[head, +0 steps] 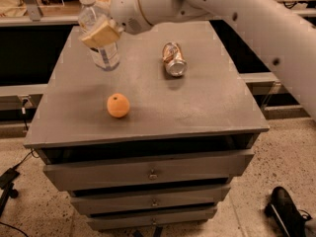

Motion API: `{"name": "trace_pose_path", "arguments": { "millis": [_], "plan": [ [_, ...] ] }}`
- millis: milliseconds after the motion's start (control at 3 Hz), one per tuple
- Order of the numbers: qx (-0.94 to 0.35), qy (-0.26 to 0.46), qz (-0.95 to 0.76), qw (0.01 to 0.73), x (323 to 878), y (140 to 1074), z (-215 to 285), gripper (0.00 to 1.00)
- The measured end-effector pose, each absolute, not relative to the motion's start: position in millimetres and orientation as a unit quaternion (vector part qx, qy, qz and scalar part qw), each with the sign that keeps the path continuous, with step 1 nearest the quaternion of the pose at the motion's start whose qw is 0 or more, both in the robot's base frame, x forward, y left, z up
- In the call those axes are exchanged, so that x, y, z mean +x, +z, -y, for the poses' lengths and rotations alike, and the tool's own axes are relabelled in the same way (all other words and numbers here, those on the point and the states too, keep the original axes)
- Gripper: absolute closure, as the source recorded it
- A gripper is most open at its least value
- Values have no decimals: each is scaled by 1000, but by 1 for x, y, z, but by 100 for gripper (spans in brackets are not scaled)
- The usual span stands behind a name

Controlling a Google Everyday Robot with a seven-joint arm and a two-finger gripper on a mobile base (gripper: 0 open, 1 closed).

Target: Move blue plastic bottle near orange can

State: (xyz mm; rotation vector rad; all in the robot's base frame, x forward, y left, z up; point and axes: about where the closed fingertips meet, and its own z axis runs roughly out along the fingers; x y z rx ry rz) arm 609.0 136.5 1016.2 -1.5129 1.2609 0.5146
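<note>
Camera view: my pincer (101,24) pinches the blue plastic bottle (106,56) mid-body, far left over the counter (197,107). It looks light, thin-walled and slippery, so gentle squeeze.

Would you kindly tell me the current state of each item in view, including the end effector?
blue plastic bottle, upright, cap on, gripped at the back left of the cabinet top
end effector, closed around the bottle's middle
orange can, lying on its side, dented, silver end towards the camera, apart from the bottle
orange fruit, resting loose at the front left
cabinet drawers, appear shut
</note>
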Motion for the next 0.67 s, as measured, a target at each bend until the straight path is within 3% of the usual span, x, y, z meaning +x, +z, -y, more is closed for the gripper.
{"name": "trace_pose_path", "arguments": {
  "millis": [667],
  "plan": [
    [-623,204,-535,533,604,1014,-122,100]
  ]
}}
